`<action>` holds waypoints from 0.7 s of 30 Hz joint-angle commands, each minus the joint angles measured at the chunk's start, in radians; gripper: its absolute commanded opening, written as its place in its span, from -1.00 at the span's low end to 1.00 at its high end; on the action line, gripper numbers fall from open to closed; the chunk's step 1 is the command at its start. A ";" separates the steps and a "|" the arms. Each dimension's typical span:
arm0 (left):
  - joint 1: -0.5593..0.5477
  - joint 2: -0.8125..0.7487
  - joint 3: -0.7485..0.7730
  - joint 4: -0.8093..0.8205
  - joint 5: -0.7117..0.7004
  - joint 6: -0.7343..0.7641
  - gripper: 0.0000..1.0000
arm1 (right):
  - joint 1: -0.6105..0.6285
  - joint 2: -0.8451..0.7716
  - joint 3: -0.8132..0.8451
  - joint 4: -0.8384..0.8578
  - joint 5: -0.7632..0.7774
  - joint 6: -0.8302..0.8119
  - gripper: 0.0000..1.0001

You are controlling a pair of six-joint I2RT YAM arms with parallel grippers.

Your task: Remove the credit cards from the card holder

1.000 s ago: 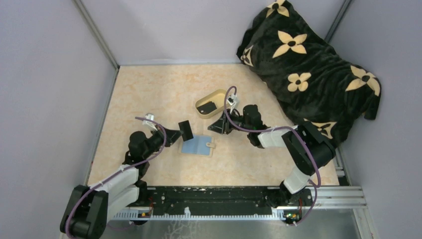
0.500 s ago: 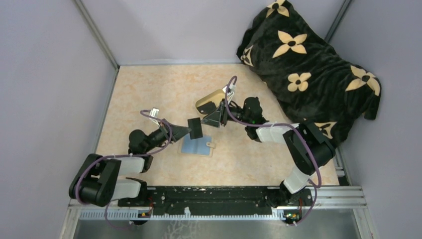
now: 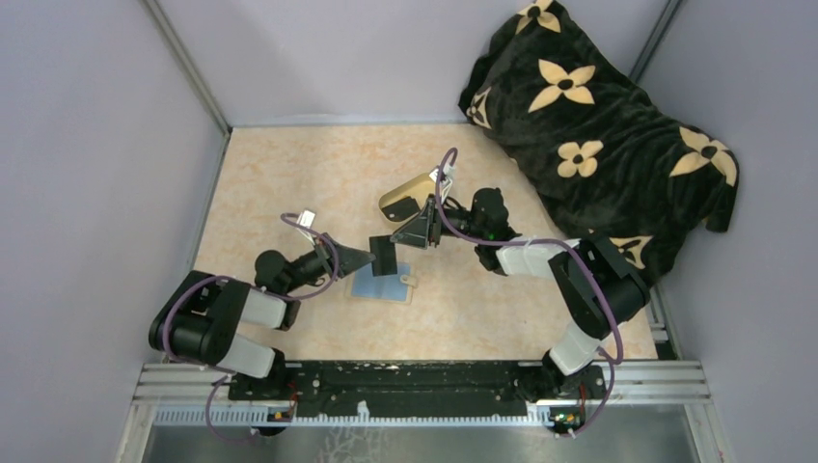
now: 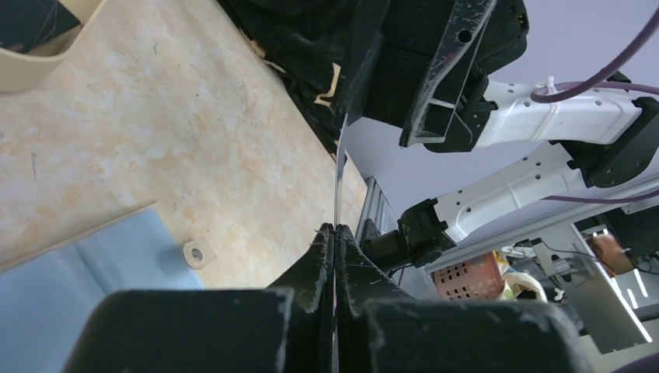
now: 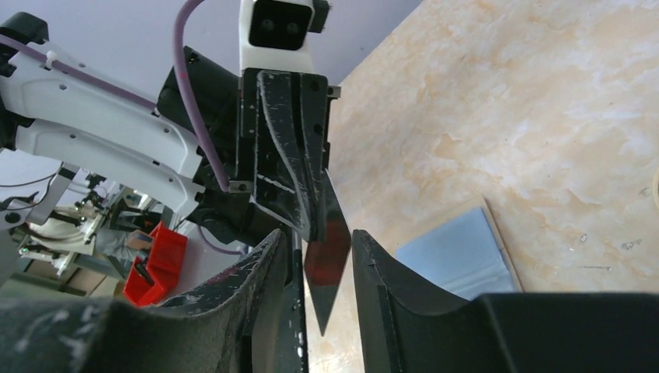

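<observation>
Credit card [image 3: 384, 254], black, is pinched edge-on in the left tool [image 3: 368, 257] above the open card holder [image 3: 381, 285] lying on the table [image 3: 289, 174]; the right tool [image 3: 395, 238] stands part-open astride its free end.

The left arm [image 3: 207, 318] and right arm [image 3: 588, 280] wear white shells [image 3: 526, 258] between black joints. Purple cables [image 5: 190, 116] loop behind the scuffed black fingers [image 5: 284, 155]; a white camera block [image 5: 280, 31] sits behind the left gripper [image 3: 370, 257] fingers.

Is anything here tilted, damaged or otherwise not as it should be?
The dish lies flat beside the right gripper, showing its tan inside. Nothing stands out.
</observation>
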 commanded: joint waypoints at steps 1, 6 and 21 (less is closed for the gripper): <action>0.003 0.044 0.019 0.285 0.031 -0.056 -1.00 | -0.001 0.005 0.014 0.061 -0.037 0.001 -0.28; 0.002 0.024 0.034 0.286 0.041 -0.068 -1.00 | -0.001 0.021 -0.005 0.087 -0.045 0.020 -0.38; 0.001 0.080 0.033 0.286 0.057 -0.062 -0.94 | -0.001 0.060 -0.017 0.115 -0.040 0.054 -1.00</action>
